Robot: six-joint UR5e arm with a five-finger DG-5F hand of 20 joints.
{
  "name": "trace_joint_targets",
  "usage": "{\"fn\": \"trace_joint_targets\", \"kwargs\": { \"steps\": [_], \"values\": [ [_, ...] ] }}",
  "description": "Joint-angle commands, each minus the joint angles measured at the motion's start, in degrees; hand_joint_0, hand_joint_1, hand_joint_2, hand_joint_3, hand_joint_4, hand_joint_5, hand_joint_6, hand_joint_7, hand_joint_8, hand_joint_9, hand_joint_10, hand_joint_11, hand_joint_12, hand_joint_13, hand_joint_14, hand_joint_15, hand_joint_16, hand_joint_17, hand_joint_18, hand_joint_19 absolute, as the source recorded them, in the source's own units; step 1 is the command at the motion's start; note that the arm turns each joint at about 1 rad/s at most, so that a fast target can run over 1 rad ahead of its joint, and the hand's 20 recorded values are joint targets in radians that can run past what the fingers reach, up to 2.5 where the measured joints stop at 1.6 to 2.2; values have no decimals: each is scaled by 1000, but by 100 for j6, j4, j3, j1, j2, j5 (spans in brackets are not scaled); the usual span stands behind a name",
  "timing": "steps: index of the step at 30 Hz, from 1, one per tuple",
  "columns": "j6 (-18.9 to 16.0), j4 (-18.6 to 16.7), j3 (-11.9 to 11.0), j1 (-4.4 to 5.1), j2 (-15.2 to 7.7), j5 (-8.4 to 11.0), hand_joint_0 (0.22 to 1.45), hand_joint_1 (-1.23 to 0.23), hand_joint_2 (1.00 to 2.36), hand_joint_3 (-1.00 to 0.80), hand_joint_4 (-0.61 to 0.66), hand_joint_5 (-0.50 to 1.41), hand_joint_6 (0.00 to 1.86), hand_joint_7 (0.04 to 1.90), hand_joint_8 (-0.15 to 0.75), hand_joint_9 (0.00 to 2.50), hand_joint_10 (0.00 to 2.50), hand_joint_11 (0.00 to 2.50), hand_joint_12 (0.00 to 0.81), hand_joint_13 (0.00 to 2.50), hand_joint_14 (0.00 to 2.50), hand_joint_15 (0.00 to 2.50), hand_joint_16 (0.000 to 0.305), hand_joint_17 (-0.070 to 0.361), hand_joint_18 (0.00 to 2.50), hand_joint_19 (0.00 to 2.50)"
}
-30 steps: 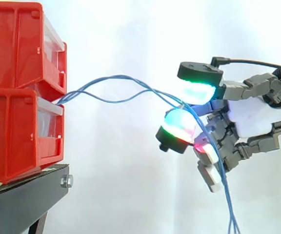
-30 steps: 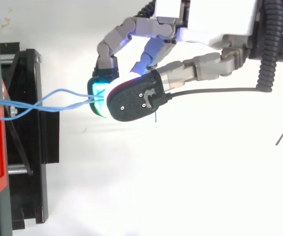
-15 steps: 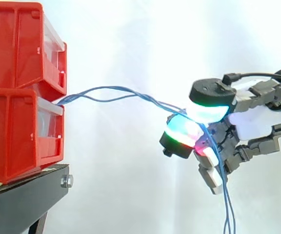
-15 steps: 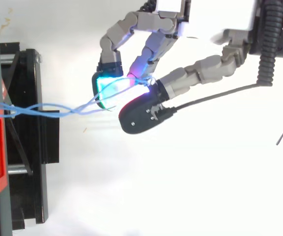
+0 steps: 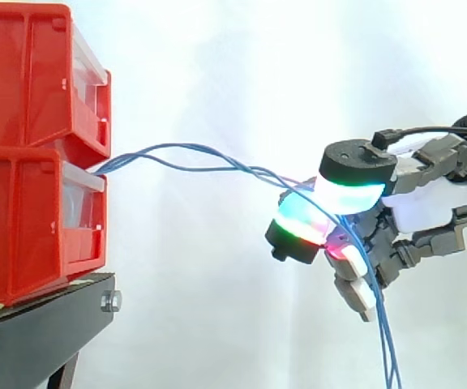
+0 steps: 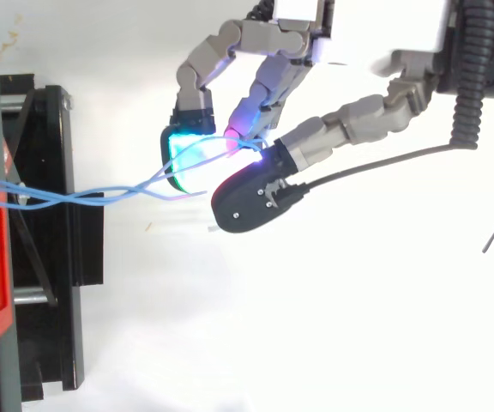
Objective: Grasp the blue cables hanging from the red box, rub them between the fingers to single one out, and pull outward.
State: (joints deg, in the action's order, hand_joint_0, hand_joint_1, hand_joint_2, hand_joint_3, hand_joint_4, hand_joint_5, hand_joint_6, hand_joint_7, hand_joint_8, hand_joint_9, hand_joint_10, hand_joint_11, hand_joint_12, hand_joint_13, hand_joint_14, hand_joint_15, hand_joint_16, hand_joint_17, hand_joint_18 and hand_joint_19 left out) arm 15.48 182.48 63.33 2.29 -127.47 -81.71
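Pinching the blue cables [image 5: 201, 158] between its glowing pads [image 5: 347, 193], the hand [image 5: 432, 203] sat at 3 o'clock in the side view, fingers curled round the strands. At 9 o'clock stood stacked red bins [image 5: 31, 146] on a black stand [image 5: 43, 324], with a white curtain [image 5: 217, 308] behind. Only the cables crossed the gap between bins and hand. They ran from between the bins toward 3 o'clock, then dropped past the fingers toward 5 o'clock.

Compared with a second before, the upper pad had come down and back. In the top view it had slid off the cyan pad [image 6: 183, 159] toward 5 o'clock.

The bottom edge cut off the cables' lower ends, and the number of strands inside the pinch was hard to make out.
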Motion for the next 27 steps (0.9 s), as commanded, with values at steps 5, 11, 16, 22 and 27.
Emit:
{"fn": "trace_joint_targets", "kwargs": {
  "steps": [5,11,16,22,27],
  "values": [
    [174,-29,-66,-44,3,-30,492,-365,1000,-500,6,-118,851,927,227,1097,19,750,329,997,29,793,50,113,831,675],
    [192,-20,-66,-44,3,-30,467,-310,1000,-500,24,-101,800,937,239,1115,20,734,343,1016,29,803,54,120,851,678],
    [253,-29,-66,-44,3,-30,514,-323,1000,-500,12,-84,751,1053,218,1137,22,745,323,1012,30,806,49,111,848,708],
    [262,-20,-66,-44,-6,-30,589,-565,1012,-345,-6,-104,801,1068,204,1129,24,779,309,1029,31,820,45,101,864,719],
    [262,-37,-66,-44,3,-30,586,-718,1016,-252,2,-129,860,999,216,1085,22,785,310,1010,31,826,45,101,862,719]
  ]
}}
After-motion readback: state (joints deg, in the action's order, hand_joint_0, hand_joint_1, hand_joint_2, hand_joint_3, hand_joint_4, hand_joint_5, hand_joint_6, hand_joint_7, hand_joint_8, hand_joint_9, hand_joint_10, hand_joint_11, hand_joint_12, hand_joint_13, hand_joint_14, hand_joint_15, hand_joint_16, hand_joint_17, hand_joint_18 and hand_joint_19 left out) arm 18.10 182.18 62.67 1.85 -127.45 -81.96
